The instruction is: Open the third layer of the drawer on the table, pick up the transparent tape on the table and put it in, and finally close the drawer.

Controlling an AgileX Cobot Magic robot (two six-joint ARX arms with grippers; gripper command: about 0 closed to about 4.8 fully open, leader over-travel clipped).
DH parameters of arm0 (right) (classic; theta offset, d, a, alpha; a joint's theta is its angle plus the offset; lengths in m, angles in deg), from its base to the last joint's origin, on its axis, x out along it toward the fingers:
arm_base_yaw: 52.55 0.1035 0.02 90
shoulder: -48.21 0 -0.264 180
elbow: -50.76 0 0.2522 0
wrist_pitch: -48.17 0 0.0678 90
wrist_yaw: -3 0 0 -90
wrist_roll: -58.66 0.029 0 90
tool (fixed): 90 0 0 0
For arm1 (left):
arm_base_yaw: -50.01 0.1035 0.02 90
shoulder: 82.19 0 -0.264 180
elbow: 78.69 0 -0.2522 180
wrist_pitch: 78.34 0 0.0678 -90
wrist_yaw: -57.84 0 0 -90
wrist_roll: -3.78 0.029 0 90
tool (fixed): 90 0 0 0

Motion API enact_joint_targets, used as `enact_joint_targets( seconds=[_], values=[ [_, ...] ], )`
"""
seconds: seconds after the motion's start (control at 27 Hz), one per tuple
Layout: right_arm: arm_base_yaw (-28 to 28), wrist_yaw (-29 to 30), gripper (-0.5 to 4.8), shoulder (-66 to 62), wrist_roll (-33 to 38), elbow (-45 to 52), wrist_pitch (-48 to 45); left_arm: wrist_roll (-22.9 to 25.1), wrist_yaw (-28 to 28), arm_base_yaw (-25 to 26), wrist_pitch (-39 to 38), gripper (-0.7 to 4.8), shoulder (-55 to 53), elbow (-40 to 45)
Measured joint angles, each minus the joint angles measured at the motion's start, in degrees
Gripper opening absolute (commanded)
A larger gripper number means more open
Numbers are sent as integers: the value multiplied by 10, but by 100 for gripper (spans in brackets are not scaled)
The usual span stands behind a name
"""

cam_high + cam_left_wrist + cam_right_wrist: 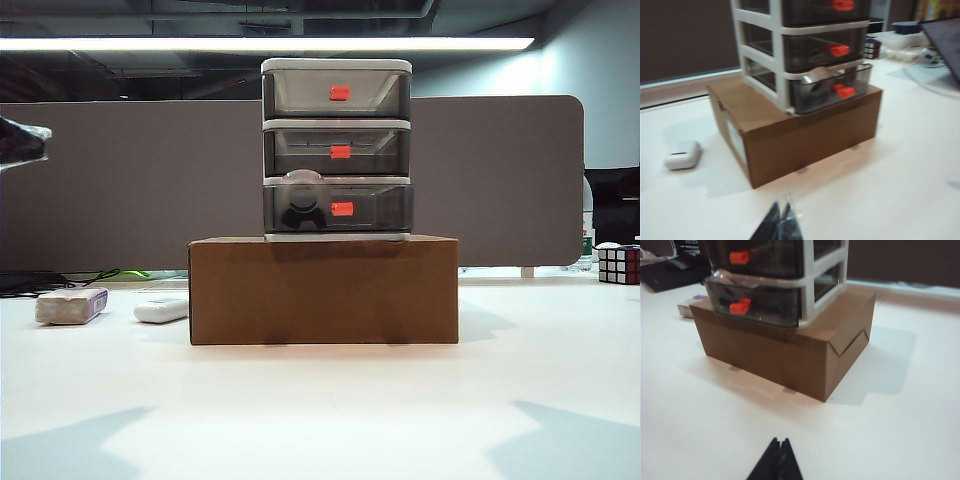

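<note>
The drawer (336, 148) stands on a cardboard box (323, 290) (tape (303, 195) in the third layer (338, 208)).

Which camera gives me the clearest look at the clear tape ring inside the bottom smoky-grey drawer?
The exterior view: the clear tape ring shows head-on through the front of the bottom smoky-grey drawer, left of its red-orange tab. The left wrist view shows the ring blurred at the protruding drawer's rim. The right wrist view shows only a glint there.

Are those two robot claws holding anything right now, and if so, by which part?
Nothing is held. The left gripper and right gripper are both shut on nothing, above the table, in front of the drawer.
</note>
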Motion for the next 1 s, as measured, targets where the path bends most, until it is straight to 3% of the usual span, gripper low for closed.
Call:
enact_joint_targets(
  seconds=[0.22,0.37,0.41,0.52,0.7,1.0],
  values=[
    [-19,0,-5,1,-40,0,3,11,-22,114,-9,-6,0,0],
    [-58,0,-5,1,-50,0,5,11,-116,243,-12,-6,0,0],
    [-82,1,-5,1,-58,0,12,15,-157,304,-12,-6,0,0],
    [-121,1,-5,1,-71,0,12,18,-236,403,-11,-6,0,0],
    [-170,2,-5,1,-75,0,11,18,-320,511,-7,-5,0,0],
    [-175,2,-5,1,-75,0,6,16,-333,532,-9,-5,0,0]
  ],
)
